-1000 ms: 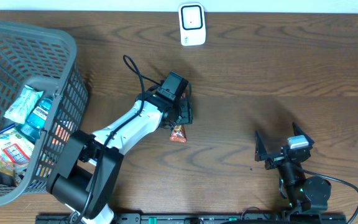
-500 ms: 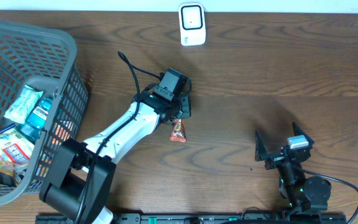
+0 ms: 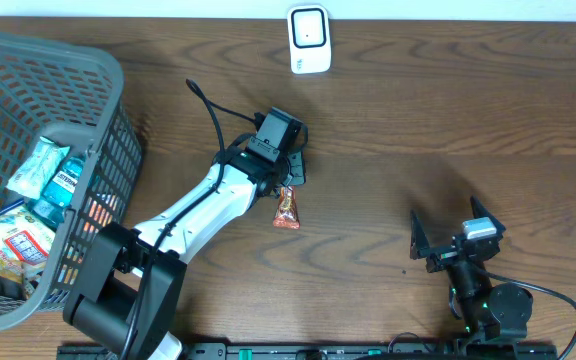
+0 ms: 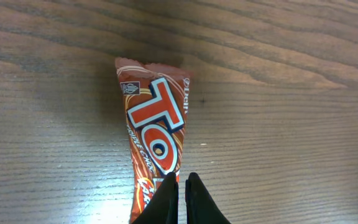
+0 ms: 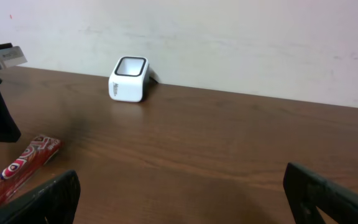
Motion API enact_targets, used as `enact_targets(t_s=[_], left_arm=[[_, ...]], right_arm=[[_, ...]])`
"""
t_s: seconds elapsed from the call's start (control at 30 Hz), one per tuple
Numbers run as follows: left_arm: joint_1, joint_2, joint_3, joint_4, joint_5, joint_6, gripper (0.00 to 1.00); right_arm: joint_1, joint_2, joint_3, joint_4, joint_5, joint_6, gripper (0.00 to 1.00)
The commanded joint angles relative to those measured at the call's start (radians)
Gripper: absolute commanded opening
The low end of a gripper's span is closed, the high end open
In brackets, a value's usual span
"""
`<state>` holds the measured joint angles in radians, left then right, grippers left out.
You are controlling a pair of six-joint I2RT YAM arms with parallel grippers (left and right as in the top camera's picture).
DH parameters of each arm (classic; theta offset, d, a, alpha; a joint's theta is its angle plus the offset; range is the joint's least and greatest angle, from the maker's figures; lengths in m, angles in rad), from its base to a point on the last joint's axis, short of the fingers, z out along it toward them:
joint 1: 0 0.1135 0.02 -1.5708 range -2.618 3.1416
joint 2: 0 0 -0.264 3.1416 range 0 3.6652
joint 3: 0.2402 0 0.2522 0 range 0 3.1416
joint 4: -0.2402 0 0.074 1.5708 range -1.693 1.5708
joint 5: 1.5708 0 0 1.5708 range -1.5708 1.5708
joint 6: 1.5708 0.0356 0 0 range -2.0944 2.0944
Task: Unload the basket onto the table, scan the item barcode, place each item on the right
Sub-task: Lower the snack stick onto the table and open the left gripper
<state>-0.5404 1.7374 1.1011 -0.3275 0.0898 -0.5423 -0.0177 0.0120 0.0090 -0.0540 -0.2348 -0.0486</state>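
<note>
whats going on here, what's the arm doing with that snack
The left gripper has reached out to a red candy bar lying flat on the table. Its jaws are shut above the bar and pinch nothing. The bar is not lifted yet. The white scanner stands at the far edge, untouched. The right gripper sits open and idle, holding nothing. A basket of other groceries is off to the left.
</note>
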Motion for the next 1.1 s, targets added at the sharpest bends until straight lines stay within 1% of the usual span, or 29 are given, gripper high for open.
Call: enact_targets(t_s=[0.0, 0.8, 0.93, 1.07], left_arm=[[0.000, 0.020, -0.006, 0.018, -0.024, 0.007, 0.08], [-0.001, 0.215, -0.006, 0.022, -0.023, 0.006, 0.08], [-0.001, 0.204, -0.005, 0.019, -0.019, 0.002, 0.08], [0.000, 0.129, 0.027, -0.031, -0.021, 0.010, 0.08]], right_arm=[[0.005, -0.005, -0.003, -0.002, 0.000, -0.001, 0.99], [0.005, -0.005, -0.003, -0.002, 0.000, -0.001, 0.99], [0.005, -0.005, -0.003, -0.002, 0.000, -0.001, 0.99], [0.005, -0.005, -0.003, -0.002, 0.000, -0.001, 0.99]])
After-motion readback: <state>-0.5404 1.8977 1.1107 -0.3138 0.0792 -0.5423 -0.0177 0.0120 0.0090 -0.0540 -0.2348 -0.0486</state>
